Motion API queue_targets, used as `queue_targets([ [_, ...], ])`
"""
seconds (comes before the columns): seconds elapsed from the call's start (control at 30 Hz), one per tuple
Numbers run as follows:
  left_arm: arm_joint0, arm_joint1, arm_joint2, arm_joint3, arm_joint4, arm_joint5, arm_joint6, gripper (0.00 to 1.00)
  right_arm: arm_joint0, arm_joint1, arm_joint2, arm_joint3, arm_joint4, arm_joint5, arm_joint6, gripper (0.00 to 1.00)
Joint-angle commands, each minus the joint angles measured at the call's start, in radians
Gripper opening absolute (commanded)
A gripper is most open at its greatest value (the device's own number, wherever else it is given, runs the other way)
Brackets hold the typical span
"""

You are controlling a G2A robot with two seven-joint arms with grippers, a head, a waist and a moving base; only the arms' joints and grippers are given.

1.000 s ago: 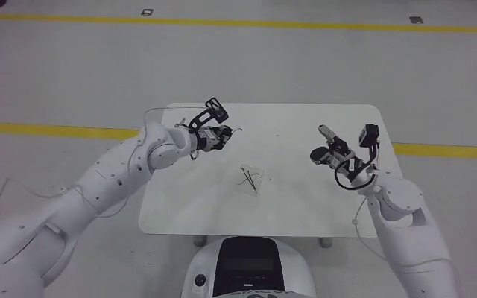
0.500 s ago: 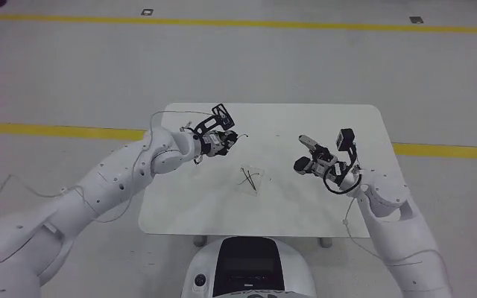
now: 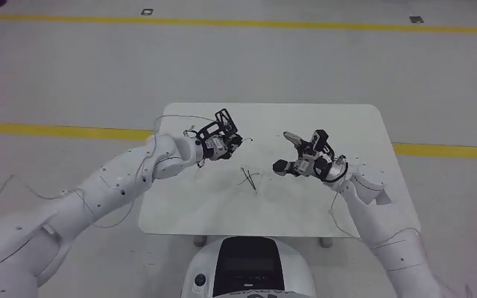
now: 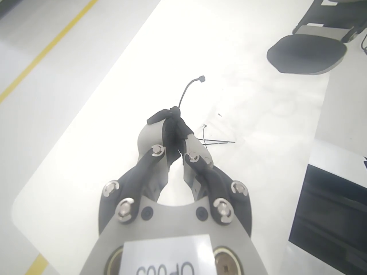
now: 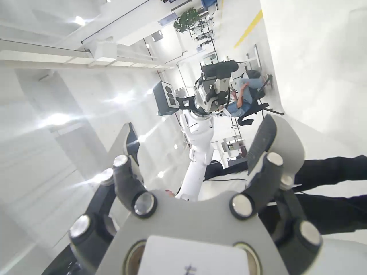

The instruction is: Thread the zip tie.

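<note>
Your left gripper (image 4: 174,121) is pinching the zip tie (image 4: 185,91) tight, near the pile (image 4: 218,142) of loose ties. It is sticking out thin, black and bent, with its little head at the tip. Your right gripper (image 3: 283,153) is wide open and holding nothing. It has been coming in toward the pile, so I think threading is starting soon.

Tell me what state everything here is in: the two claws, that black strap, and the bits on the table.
Left gripper: shut on the zip tie, above the table.
The zip tie: pinched between the fingers, head end curving out free, not threaded.
Right gripper: open, empty, above the table.
Loose zip ties: lying crossed on the table.
</note>
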State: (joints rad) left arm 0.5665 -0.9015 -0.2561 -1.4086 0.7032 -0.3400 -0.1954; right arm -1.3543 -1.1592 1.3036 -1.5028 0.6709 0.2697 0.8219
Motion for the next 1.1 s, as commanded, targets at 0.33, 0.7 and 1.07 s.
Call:
queue_targets([
  [0.33,0.041,-0.001,-0.033,-0.016,0.053,0.000,0.032,0.00,0.059,-0.031,-0.124,0.058,0.071,-0.020,-0.062,1.00],
  [0.7,0.062,-0.004,-0.045,-0.025,0.082,0.016,0.042,0.00,0.063,-0.037,-0.136,0.057,0.058,-0.072,-0.110,1.00],
  [1.07,0.089,-0.012,-0.075,-0.032,0.116,0.024,0.034,0.00,0.041,-0.042,-0.135,0.027,0.009,-0.150,-0.241,1.00],
])
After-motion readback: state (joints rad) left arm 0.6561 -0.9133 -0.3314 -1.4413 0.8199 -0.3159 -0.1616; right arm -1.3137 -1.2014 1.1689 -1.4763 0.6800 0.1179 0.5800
